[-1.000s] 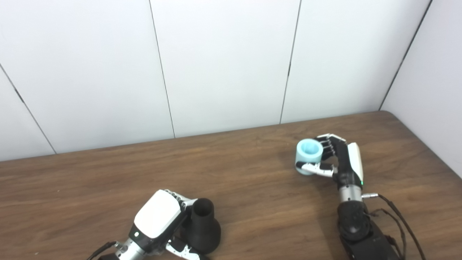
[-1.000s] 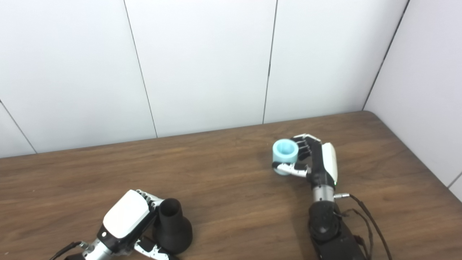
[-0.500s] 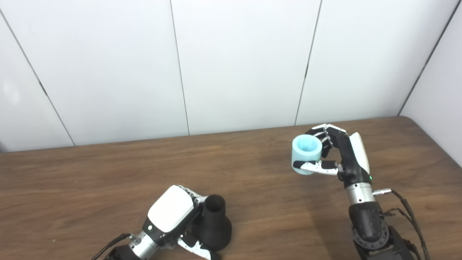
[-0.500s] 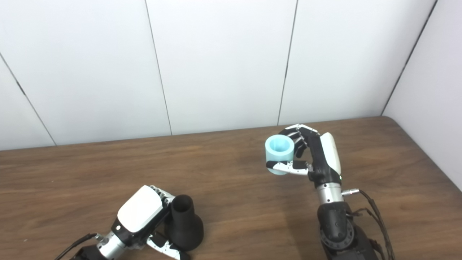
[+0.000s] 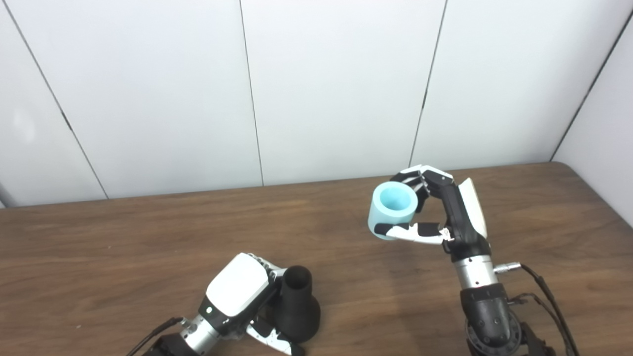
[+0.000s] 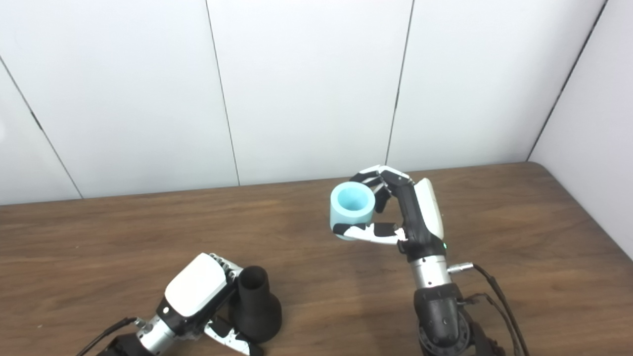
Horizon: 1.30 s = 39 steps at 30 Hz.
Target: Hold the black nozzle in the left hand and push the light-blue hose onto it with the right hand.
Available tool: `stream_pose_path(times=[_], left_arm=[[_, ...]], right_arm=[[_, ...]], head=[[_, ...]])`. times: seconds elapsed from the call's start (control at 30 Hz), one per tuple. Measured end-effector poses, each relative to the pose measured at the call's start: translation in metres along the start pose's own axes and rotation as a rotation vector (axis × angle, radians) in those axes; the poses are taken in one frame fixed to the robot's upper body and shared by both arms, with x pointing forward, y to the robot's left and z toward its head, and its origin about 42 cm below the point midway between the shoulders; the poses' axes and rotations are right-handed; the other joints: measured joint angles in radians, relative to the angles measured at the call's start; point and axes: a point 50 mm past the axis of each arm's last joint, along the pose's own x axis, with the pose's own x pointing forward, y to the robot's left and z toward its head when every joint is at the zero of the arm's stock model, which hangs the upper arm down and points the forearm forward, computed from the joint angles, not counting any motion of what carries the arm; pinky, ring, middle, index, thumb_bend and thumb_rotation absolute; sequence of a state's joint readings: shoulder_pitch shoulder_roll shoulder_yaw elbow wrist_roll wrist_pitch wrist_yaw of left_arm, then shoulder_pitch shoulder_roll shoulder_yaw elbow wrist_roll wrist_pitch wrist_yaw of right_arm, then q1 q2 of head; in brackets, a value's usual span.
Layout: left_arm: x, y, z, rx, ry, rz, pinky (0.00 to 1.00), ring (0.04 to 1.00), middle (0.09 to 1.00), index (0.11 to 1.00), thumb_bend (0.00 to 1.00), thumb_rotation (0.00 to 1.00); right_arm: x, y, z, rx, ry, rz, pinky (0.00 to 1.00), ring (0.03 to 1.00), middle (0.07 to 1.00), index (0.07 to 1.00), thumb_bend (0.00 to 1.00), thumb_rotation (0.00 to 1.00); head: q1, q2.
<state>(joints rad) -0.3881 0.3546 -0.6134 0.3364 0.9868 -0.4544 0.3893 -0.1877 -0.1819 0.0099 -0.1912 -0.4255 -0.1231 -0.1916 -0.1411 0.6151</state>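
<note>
The black nozzle (image 5: pixel 297 310) stands upright on the brown table (image 5: pixel 123 247) near the front edge, narrow mouth up and flared base down. My left hand (image 5: pixel 237 299) wraps it from the left, with the thumb curled around its base. The light-blue hose (image 5: pixel 393 209) is a short thick tube, open end up, held above the table to the right of the middle. My right hand (image 5: pixel 452 215) is shut on it, with fingers behind it and the thumb across its lower front. A wide gap of table lies between hose and nozzle.
White wall panels (image 5: pixel 336 84) rise behind the table's back edge and along its right side. Cables (image 5: pixel 539 291) trail from my right forearm near the bottom right corner.
My right hand has lifted the light-blue hose off the table and carried it left. The camera has shifted, so the whole scene sits differently. My left hand stays around the nozzle.
</note>
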Motion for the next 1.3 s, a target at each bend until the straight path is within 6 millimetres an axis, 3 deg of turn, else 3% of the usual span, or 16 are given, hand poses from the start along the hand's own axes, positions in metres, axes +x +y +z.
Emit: stream_pose_path(times=[0.2, 0.37, 0.73, 1.3], left_arm=[[0.001, 0.0, 0.0, 0.0, -0.001, -0.001, 0.07, 0.127, 0.193, 0.481, 0.52, 0.04], [0.002, -0.001, 0.0, 0.002, -0.002, -0.002, 0.08, 0.127, 0.194, 0.481, 0.52, 0.04], [0.003, -0.001, 0.0, -0.002, -0.001, -0.012, 0.08, 0.133, 0.205, 0.481, 0.52, 0.04], [0.007, -0.004, -0.004, -0.045, 0.021, -0.047, 0.09, 0.138, 0.208, 0.482, 0.52, 0.04]], right_arm=[[0.0, 0.013, 0.023, 0.077, -0.026, 0.019, 0.24, 0.322, 0.457, 0.53, 0.52, 0.0], [0.0, 0.018, 0.043, 0.172, -0.008, 0.048, 0.34, 0.403, 0.462, 0.522, 0.52, 0.0], [-0.007, 0.024, 0.077, 0.335, 0.027, 0.103, 0.32, 0.392, 0.461, 0.524, 0.52, 0.0], [-0.02, 0.033, 0.083, 0.437, 0.115, 0.177, 0.34, 0.397, 0.46, 0.523, 0.52, 0.0]], head=[[0.005, 0.0], [0.006, 0.002], [0.015, 0.005], [0.025, 0.012]])
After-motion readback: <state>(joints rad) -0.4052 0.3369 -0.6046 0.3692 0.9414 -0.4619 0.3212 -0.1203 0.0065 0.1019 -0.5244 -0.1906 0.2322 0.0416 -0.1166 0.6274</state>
